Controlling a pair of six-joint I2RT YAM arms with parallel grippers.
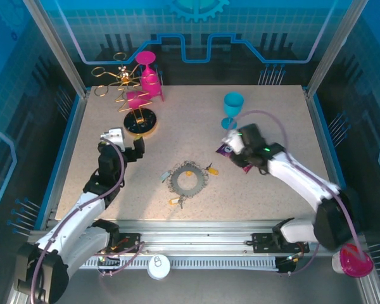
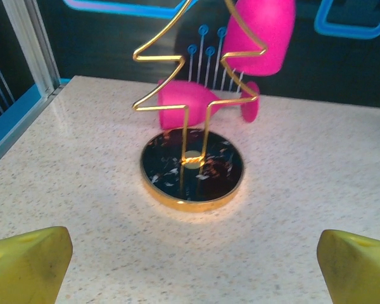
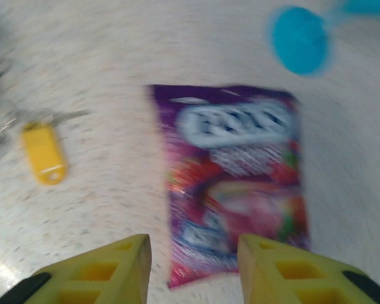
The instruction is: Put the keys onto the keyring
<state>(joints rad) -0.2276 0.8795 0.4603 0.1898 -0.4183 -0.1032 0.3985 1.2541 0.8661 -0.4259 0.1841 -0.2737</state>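
Left end effector (image 2: 193,266) open, empty, facing gold stand (image 2: 191,168); right end effector (image 3: 193,263) open, empty, over snack packet (image 3: 234,183) edge.

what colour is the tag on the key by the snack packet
Yellow. The key tag shows best in the right wrist view.

Visibility gaps on my cams
My right wrist view is blurred: snack packet (image 3: 231,183) print unreadable, yellow-headed key (image 3: 43,152) blade a smear, blue goblet (image 3: 299,39) clipped at the top edge. Left wrist: gold stand (image 2: 193,101) top cut off. Top cam: keys (image 1: 175,202) by the keyring (image 1: 176,182) too small to count.
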